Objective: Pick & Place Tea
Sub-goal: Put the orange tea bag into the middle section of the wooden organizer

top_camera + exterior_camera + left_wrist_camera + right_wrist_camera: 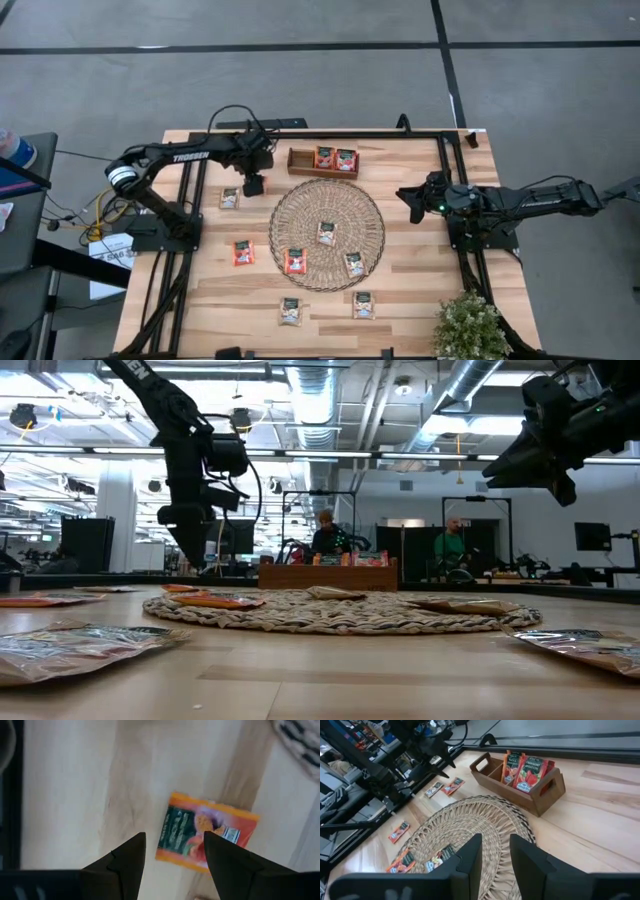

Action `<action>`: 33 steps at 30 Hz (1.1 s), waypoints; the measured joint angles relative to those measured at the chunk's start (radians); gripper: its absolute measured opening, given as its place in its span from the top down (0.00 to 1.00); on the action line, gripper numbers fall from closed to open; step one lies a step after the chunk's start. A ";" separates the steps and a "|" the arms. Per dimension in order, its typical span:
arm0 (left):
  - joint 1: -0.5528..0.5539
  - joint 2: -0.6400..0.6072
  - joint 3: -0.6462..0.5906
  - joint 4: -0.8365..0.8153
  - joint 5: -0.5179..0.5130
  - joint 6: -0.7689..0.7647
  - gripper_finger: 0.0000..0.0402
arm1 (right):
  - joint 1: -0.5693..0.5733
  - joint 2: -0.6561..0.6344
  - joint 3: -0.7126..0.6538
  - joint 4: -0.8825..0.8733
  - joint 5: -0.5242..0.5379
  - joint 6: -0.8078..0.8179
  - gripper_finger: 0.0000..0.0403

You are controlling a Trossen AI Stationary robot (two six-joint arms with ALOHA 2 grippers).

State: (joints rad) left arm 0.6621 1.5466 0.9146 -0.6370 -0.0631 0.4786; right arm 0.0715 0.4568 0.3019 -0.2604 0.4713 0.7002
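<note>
The counter [420, 290] is a rectangle of pale jointed wood planks with a smooth finish, framed by dark rails. At its centre lies a round woven mat [327, 233] of coarse spiral fibre with an open, lacy rim. Beyond the mat stands a brown wooden divided tray [323, 161], a low rectangular box with cut-out end handles (two red sachets stand upright in it).

The left hand [254, 184] hangs above the counter just beside the tray's end, pointing down. Its two dark, wedge-shaped fingers stand partly open and hold nothing. Directly beneath it, flat on the bare wood, lies a red-orange tea sachet [205, 838], a small glossy square with a dark green panel; in the left wrist view it shows between and just past the fingertips, not touched. A beige sachet [230, 197] lies near it on the counter.

The right hand [414, 196] hovers above the counter beside the mat's right rim; its fingers [468, 858] stand slightly parted with nothing between them.

Other flat sachets [295, 261] rest on the mat and on the wood around it.
</note>
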 joint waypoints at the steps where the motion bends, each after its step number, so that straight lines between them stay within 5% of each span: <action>1: 0.000 0.010 0.000 0.007 0.016 0.000 0.52 | 0.000 0.000 0.000 0.000 0.000 0.000 0.77; 12: 0.053 0.184 0.071 -0.043 0.108 -0.047 0.52 | 0.000 0.000 0.000 0.000 0.000 0.007 0.77; 21: 0.071 0.180 0.227 -0.163 0.115 -0.032 0.52 | -0.001 0.000 0.001 0.000 0.000 0.007 0.77; 33: 0.183 0.223 0.232 -0.173 0.122 0.046 0.52 | -0.001 0.000 0.001 0.000 0.001 0.007 0.77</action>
State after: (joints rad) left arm 0.8447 1.7694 1.1463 -0.8103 0.0585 0.5251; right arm 0.0704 0.4568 0.3027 -0.2606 0.4721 0.7076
